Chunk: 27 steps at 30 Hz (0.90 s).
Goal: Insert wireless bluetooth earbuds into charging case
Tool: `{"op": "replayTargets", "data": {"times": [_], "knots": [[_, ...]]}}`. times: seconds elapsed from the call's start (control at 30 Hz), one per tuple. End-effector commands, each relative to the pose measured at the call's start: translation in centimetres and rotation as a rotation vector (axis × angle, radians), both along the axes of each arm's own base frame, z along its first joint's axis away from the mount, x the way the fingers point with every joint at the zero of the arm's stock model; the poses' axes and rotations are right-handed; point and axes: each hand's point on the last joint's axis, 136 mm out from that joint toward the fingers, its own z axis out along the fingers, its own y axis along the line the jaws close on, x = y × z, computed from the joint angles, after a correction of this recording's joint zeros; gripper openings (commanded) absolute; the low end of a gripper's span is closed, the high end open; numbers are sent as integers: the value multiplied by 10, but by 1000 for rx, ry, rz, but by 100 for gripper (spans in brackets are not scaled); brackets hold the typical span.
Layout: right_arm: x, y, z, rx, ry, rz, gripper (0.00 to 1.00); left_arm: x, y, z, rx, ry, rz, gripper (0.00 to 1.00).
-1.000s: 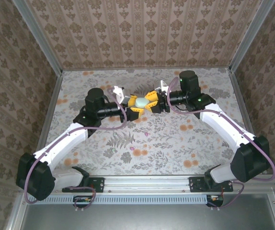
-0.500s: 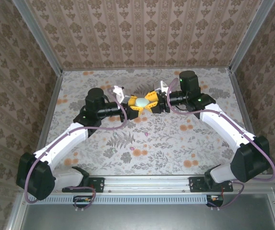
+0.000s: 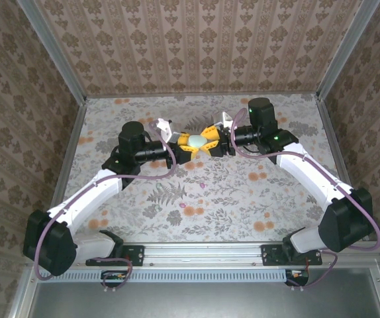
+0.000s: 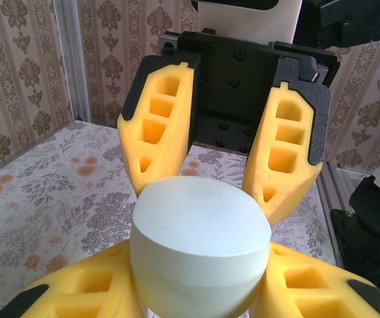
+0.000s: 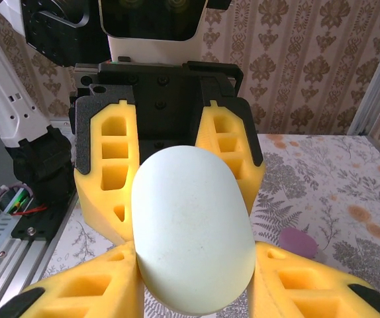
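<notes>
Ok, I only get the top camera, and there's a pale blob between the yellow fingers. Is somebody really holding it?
Observer: Yes. On the left wrist camera the left hand has its yellow foam fingers against both sides of the pale mint oval plastic case.
Child: Is it open?
Observer: It looks shut. On the right wrist camera its face is smooth, with no gap.
Child: Where's an earbud?
Observer: Not sure. That camera shows a small pinkish-purple oval lying on the flowery cloth to one side of the case; I can't tell what it is.
</notes>
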Motion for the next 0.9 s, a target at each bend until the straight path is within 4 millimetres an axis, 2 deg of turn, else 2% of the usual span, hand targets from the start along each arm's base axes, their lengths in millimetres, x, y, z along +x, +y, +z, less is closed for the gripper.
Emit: {"op": "replayTargets", "data": {"times": [0.0,0.3,0.33,0.43,0.57,0.63,0.87], "knots": [[3,-1,4,-13,-37,-25,40,-12,-7,15,-36,-26,-57,35],[11,-2,6,4,2,-83,61,-8,-7,11,-51,-22,-29,35],[6,-5,16,19,-15,-97,63,-8,-6,11,-55,-24,-21,34],[10,-9,19,36,35,-136,67,-4,-6,10,-69,-28,3,34],[11,-11,28,98,165,-170,69,1,-4,12,-107,-40,45,34],[5,-11,31,115,208,-151,69,5,-4,12,-118,-38,64,34],[4,-14,14,81,189,-168,70,7,-6,14,-134,-32,57,34]]}}
